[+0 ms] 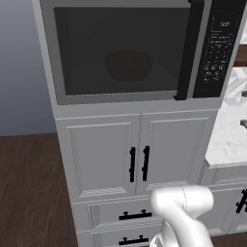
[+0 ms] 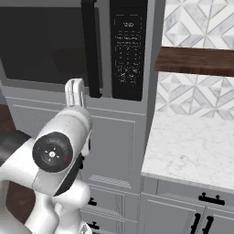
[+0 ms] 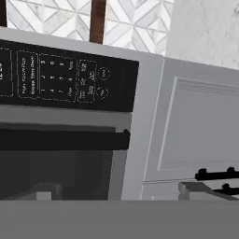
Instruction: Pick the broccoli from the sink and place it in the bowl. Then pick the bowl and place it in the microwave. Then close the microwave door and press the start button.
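The microwave [image 1: 130,48] has its microwave door [image 1: 120,53] shut, with the black bar handle [image 1: 188,48] beside the control panel [image 1: 219,48]. Behind the tinted window the bowl [image 1: 129,66] shows as a dim round shape. The broccoli is hidden and the sink is out of view. In the hand view, rolled sideways, my gripper [image 3: 119,192] is open with nothing between its tips. It faces the control panel [image 3: 60,77] and the handle [image 3: 65,139] from a short way off, touching neither.
Grey cabinet doors [image 1: 140,154] and drawers with black handles sit under the microwave. A marble counter [image 2: 196,141] runs to the right below a wooden shelf [image 2: 196,61]. Dark wood floor [image 1: 29,193] lies to the left.
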{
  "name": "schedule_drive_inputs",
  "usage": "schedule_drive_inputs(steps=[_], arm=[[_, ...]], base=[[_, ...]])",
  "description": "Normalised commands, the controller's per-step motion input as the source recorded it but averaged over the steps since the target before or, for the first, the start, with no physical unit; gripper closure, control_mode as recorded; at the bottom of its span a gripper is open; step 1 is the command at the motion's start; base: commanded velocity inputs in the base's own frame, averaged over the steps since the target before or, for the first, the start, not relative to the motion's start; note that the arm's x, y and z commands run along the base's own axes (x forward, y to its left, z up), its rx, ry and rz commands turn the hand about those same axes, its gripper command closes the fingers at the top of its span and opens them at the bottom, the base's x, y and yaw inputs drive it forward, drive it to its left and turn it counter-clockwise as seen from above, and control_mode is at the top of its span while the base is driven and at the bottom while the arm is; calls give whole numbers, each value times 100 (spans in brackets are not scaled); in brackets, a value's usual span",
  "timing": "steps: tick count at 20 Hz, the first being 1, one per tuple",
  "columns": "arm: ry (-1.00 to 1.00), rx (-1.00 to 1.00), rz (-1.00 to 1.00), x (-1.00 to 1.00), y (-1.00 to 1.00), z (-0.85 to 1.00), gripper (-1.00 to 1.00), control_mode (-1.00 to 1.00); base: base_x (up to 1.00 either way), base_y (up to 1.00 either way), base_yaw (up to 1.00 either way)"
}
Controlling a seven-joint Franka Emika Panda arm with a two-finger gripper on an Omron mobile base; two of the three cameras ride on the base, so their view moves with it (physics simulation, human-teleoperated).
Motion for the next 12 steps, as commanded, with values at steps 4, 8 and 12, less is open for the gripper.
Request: schedule_drive_inputs(steps=[4, 8, 12], arm=[[-13, 12, 11, 0, -73, 27, -100, -100], [-20, 6, 2, -1, -41, 7, -100, -100], [-13, 0, -1, 20, 14, 0, 100, -100]], base=[[0, 0, 0], [0, 0, 0], [0, 0, 0]])
